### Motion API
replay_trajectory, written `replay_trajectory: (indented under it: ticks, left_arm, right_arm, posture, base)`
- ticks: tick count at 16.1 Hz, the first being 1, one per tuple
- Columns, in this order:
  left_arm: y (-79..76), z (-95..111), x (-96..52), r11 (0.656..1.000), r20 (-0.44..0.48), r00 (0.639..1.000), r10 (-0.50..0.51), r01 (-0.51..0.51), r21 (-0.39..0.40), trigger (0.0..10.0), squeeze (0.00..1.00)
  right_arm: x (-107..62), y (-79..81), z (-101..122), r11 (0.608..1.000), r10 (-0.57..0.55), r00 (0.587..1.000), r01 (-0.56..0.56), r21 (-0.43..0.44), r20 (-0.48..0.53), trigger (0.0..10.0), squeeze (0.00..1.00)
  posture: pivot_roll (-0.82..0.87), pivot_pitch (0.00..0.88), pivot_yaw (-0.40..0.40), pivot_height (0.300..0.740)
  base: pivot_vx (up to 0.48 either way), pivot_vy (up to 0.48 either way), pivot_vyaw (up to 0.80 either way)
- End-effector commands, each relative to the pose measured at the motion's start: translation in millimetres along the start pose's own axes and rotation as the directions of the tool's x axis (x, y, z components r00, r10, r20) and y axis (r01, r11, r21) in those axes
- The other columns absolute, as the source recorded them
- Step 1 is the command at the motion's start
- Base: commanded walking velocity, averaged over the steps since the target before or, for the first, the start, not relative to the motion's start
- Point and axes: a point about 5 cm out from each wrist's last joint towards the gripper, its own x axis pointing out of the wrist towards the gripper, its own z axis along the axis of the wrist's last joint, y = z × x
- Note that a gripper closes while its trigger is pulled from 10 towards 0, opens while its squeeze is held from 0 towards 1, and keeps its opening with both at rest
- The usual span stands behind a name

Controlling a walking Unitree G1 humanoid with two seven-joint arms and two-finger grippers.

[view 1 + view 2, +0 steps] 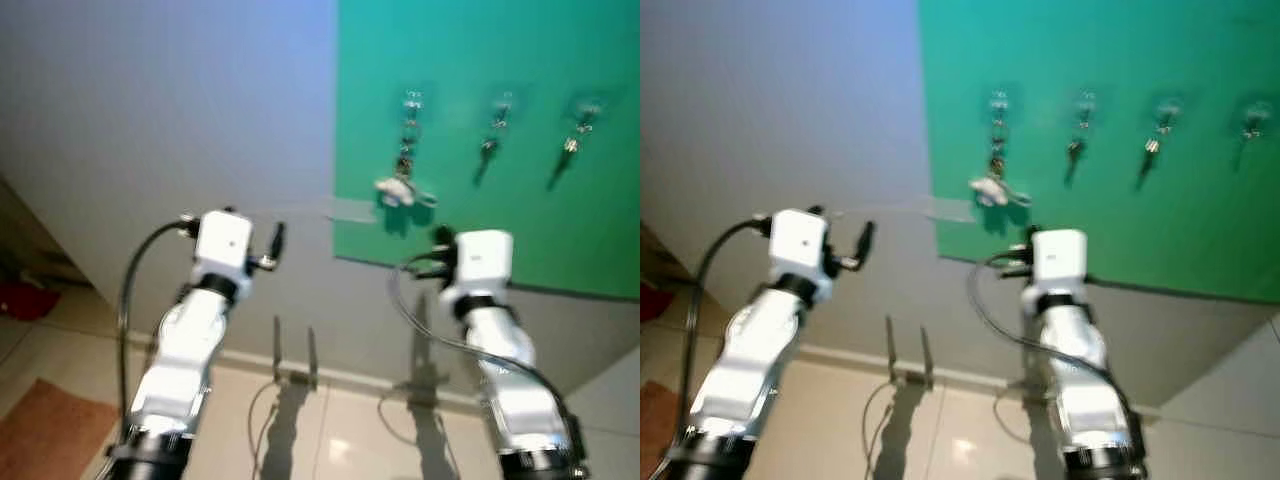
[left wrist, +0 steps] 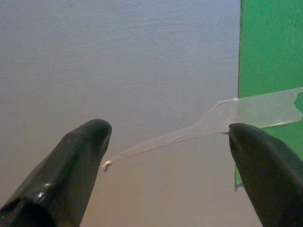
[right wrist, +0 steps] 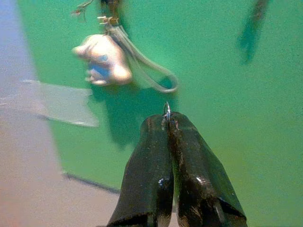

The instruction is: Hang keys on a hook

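A green board [image 1: 500,220] hangs on the grey wall and carries a row of hooks. On its leftmost hook [image 1: 411,101] hangs a bunch of keys with a pale charm [image 3: 102,59] and a loop strap. Small keys [image 1: 490,145] hang on the next two hooks to the right. My right gripper [image 3: 166,116] is shut just below the charm and apart from it, with a thin metal loop peeking out at its tips. My left gripper [image 2: 169,127] is open and empty, facing the bare wall beside the board's left edge.
A strip of clear tape [image 2: 246,113] runs from the board's edge onto the wall. The shadow of my left gripper with its cable falls at the foot of the wall. A red object [image 1: 20,298] and a brown rug [image 1: 50,430] lie at the left.
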Motion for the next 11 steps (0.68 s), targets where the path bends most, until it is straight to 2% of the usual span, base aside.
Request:
replay_trajectory:
  ticks: [1, 6, 11]
  left_arm:
    - [-5.9, 5, 1.2, 1.000, 0.019, 1.000, -0.010, 0.010, 0.004, 10.0, 0.00]
    - [-2.3, 5, 1.0, 1.000, 0.023, 1.000, -0.010, 0.010, 0.003, 10.0, 0.00]
    - [0.3, 3, 0.6, 1.000, 0.018, 1.000, -0.014, 0.014, 0.008, 10.0, 0.00]
  right_arm:
    - [-2.1, -6.8, 6, 1.000, 0.000, 1.000, 0.000, 0.009, 0.030, 10.0, 0.00]
    - [-7.4, -5.9, 9, 0.988, 0.135, 0.989, -0.139, 0.067, 0.060, 10.0, 0.00]
    - [-11.6, -10.2, 19, 0.970, 0.219, 0.970, -0.229, 0.087, 0.108, 10.0, 0.00]
  posture:
    - [-0.10, 0.000, 0.065, 0.740]
    - [-0.10, 0.000, 0.062, 0.740]
    - [-0.10, 0.000, 0.063, 0.740]
  base:
    - [0.000, -0.405, 0.00]
    - [0.000, -0.402, 0.00]
    - [0.000, -0.404, 0.00]
